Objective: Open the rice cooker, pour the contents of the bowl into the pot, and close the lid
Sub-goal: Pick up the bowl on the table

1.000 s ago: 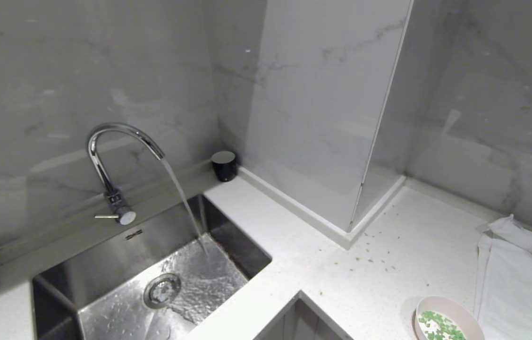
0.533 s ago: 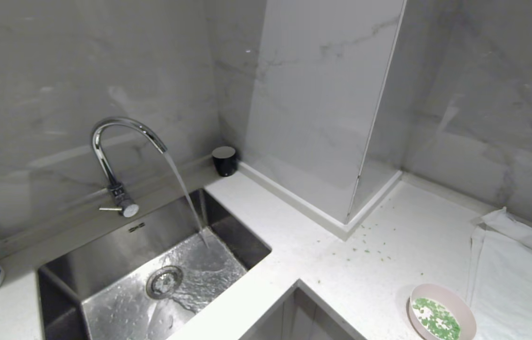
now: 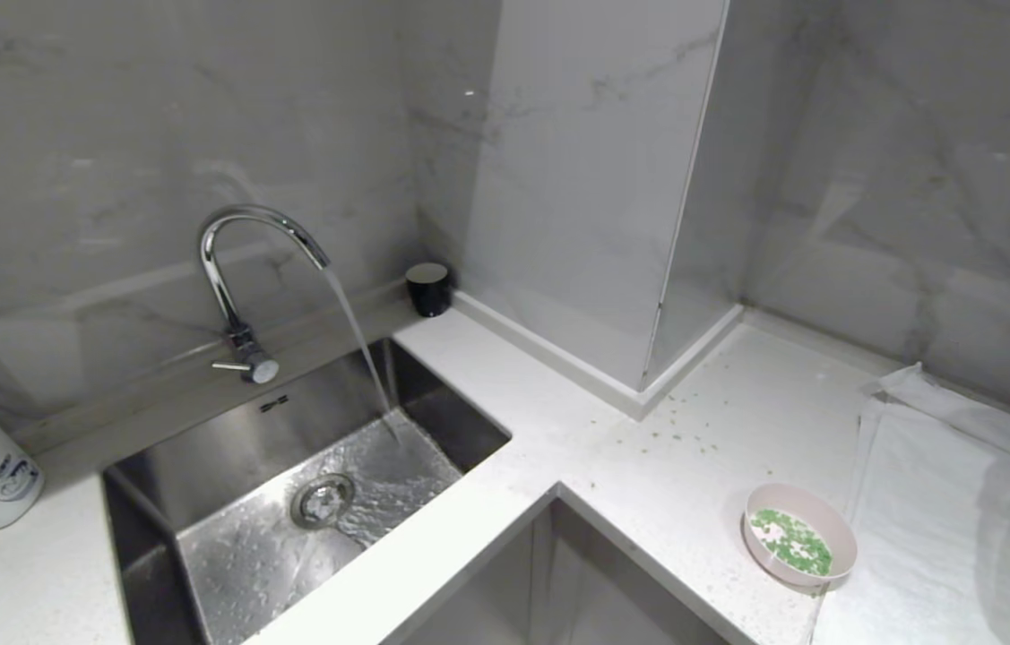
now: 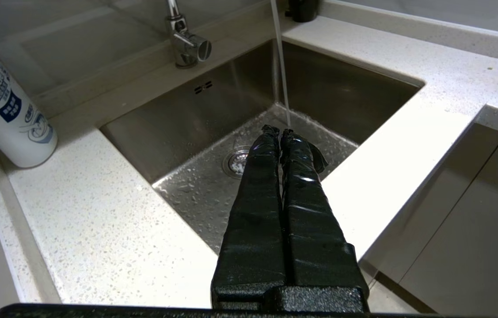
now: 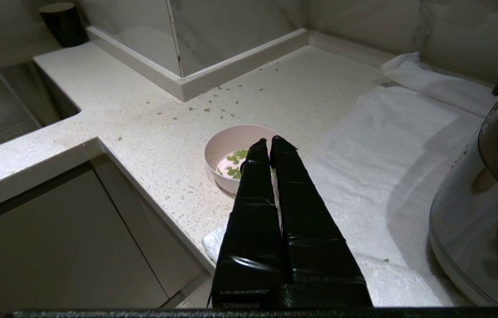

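The whole head view has widened since a second ago: the camera has moved, not the things. The bowl (image 3: pixel 798 546), with its green and white contents (image 3: pixel 791 541), now sits fully in view at the near right of the counter (image 3: pixel 558 448), beside the white towel (image 3: pixel 935 502). A sliver of the rice cooker (image 5: pixel 483 212) shows at the far right edge. Both arms hang unused: left gripper (image 4: pixel 280 131) pinched together over the sink (image 4: pixel 213 110), right gripper (image 5: pixel 270 142) likewise above the bowl. Likely the robot is lining up on the cooker; the lid stays unopened
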You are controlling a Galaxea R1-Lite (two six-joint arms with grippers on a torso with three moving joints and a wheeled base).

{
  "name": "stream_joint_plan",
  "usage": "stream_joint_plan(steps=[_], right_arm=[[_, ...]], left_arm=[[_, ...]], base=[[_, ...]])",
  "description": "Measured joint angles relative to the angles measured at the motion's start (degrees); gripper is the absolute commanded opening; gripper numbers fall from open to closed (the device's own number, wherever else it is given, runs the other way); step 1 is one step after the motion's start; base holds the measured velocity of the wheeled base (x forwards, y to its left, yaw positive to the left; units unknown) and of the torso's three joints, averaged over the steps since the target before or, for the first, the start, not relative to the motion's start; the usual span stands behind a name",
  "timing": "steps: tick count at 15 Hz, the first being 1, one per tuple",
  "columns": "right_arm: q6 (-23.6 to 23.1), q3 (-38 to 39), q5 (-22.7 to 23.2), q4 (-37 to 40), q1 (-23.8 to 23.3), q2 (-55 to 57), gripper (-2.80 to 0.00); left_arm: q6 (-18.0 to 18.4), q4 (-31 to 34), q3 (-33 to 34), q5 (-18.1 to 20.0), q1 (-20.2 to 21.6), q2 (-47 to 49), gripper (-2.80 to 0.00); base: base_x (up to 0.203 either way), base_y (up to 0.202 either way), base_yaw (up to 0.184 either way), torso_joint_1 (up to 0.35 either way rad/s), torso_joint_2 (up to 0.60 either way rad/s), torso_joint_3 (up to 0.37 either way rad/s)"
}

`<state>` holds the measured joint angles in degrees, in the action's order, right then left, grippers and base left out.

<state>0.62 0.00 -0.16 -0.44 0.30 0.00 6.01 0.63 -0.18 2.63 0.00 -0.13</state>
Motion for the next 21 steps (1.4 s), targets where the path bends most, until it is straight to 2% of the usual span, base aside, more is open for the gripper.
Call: stream_joint_plan(steps=[15, 16, 19, 21], right_arm=[[-0.48, 0.0, 0.05, -0.09, 0.0, 0.0, -2.8], [-1.08, 0.0, 0.37, -0.13, -0.01, 0.0, -2.8], [-6.79, 0.0, 1.23, 0.33, -0.04, 0.0, -2.8], [-6.86, -2.16, 0.76, 0.68, -0.06, 0.64, -2.8]], left_arm=[[0.42, 0.44, -0.2, 0.18, 0.0, 0.02, -2.8], [0.43, 0.45, -0.2, 0.18, 0.0, 0.02, -2.8], [0.27, 0.46, -0.2, 0.13, 0.0, 0.02, -2.8], [-0.39, 0.47, -0.2, -0.04, -0.05, 0.02, -2.8]], base=[[0.0, 0.0, 0.0, 0.0, 0.0, 0.0], [0.0, 0.0, 0.0, 0.0, 0.0, 0.0], [0.0, 0.0, 0.0, 0.0, 0.0, 0.0], [0.0, 0.0, 0.0, 0.0, 0.0, 0.0]])
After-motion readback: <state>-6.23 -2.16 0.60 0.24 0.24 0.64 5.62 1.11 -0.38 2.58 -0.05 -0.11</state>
